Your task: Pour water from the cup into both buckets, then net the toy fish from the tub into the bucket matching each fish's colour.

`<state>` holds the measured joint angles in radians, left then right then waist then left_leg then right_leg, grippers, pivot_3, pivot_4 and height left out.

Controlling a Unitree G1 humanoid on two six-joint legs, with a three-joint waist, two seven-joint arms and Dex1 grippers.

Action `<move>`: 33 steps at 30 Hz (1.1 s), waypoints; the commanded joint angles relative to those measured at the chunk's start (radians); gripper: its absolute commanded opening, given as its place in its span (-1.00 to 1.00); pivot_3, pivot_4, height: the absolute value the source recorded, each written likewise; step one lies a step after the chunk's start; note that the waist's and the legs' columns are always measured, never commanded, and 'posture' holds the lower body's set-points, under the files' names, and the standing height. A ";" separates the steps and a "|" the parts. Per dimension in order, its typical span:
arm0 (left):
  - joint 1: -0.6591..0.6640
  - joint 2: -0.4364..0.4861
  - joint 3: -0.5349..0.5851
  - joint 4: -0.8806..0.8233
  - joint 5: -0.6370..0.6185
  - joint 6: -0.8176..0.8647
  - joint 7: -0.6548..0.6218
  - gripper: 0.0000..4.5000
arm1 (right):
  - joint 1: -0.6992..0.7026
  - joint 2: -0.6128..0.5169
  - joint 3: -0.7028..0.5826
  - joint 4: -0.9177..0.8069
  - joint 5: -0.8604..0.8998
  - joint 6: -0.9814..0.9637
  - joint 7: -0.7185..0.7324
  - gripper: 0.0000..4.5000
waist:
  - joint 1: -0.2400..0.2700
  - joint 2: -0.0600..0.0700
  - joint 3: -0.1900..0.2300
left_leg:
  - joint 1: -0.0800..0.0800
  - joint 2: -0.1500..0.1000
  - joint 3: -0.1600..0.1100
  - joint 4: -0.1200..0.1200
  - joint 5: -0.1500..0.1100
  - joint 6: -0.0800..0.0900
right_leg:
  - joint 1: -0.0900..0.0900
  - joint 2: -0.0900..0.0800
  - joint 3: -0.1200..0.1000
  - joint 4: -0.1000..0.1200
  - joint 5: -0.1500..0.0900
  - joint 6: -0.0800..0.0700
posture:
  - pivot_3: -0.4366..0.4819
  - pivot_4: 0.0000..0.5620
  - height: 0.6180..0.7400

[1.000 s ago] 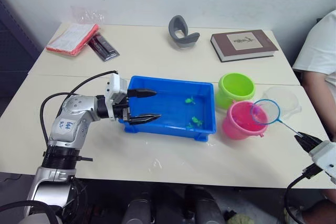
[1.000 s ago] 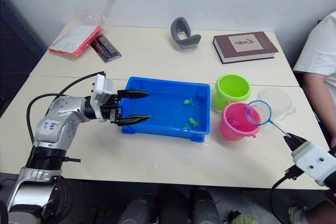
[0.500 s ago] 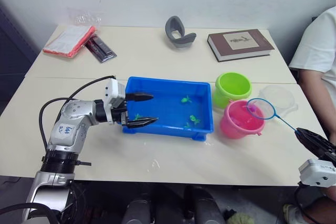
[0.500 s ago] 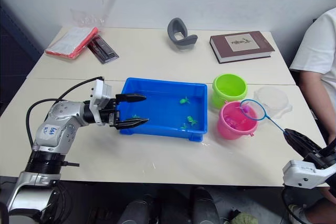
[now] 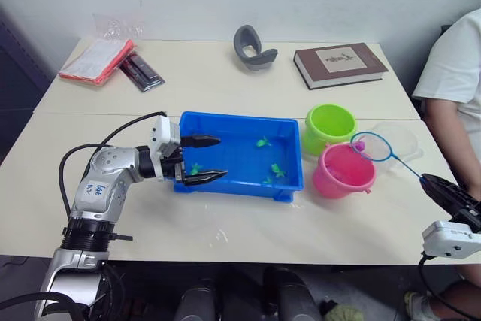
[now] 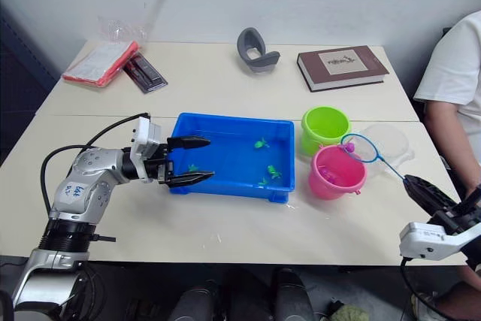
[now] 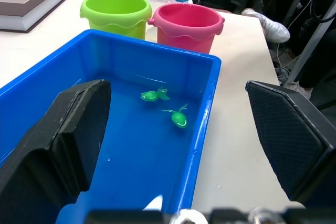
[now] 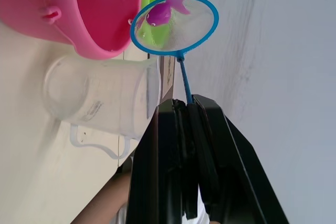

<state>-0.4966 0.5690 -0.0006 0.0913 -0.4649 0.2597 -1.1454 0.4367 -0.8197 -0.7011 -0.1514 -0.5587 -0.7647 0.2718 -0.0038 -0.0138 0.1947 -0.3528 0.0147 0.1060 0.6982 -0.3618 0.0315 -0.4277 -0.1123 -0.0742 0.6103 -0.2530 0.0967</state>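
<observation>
Above the far rim of the pink bucket (image 5: 343, 171), the net (image 5: 375, 146) hangs with a magenta fish (image 8: 164, 9) in its mesh, its thin handle pinched tight in the closed jaws of the right gripper (image 5: 440, 189). Beside that bucket stand the green bucket (image 5: 330, 127) and the clear cup (image 5: 403, 143). On the table (image 5: 225, 80), the left gripper (image 5: 201, 159) holds its jaws wide open and empty over the near-left end of the blue tub (image 5: 285, 193), where green fish (image 7: 154, 95) lie in the water.

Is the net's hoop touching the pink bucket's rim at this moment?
Apart. The right wrist view shows the net, with a pink fish in it, held by the right pincer clear of the pink bucket.
</observation>
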 commanded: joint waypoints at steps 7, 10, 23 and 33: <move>0.001 -0.002 0.023 -0.030 -0.006 -0.014 0.008 0.96 | 0.041 -0.002 0.039 -0.039 0.021 -0.009 -0.001 -1.00 | 0.001 0.000 0.000 | 0.000 0.000 0.000 0.000 0.000 0.000 | 0.000 0.000 0.000 0.000 0.000 0.000 | -0.05 -0.47 1.00; 0.004 -0.001 0.026 -0.034 -0.008 -0.012 0.015 0.96 | 0.031 -0.002 0.002 -0.027 0.018 0.025 -0.021 -1.00 | 0.001 0.000 0.000 | 0.000 0.000 -0.001 0.000 0.000 0.000 | 0.000 0.000 0.000 0.000 0.000 0.000 | -0.05 -0.47 1.00; 0.046 0.052 0.082 -0.001 -0.001 -0.074 -0.003 0.96 | -0.186 -0.233 0.221 -0.320 0.849 0.509 0.387 -1.00 | -0.019 0.000 0.000 | 0.001 0.002 -0.001 0.000 0.000 0.000 | 0.000 -0.003 0.000 0.002 0.000 -0.001 | -0.05 -0.47 1.00; 0.149 0.088 0.122 -0.102 -0.010 -0.041 0.051 0.96 | -0.759 -0.352 0.725 -0.247 0.701 0.791 0.643 -1.00 | -0.005 0.000 0.000 | -0.003 0.002 -0.004 0.001 -0.002 0.001 | -0.001 -0.004 -0.005 -0.003 -0.001 -0.001 | -0.05 -0.47 1.00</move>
<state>-0.3563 0.6483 0.1035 0.0387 -0.4654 0.2114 -1.1100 -0.2714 -1.1810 -0.0179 -0.4343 0.1888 0.0407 0.8721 -0.0089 -0.0134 0.1950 -0.3560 0.0164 0.1015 0.6991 -0.3640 0.0327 -0.4288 -0.1167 -0.0791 0.6073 -0.2536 0.0953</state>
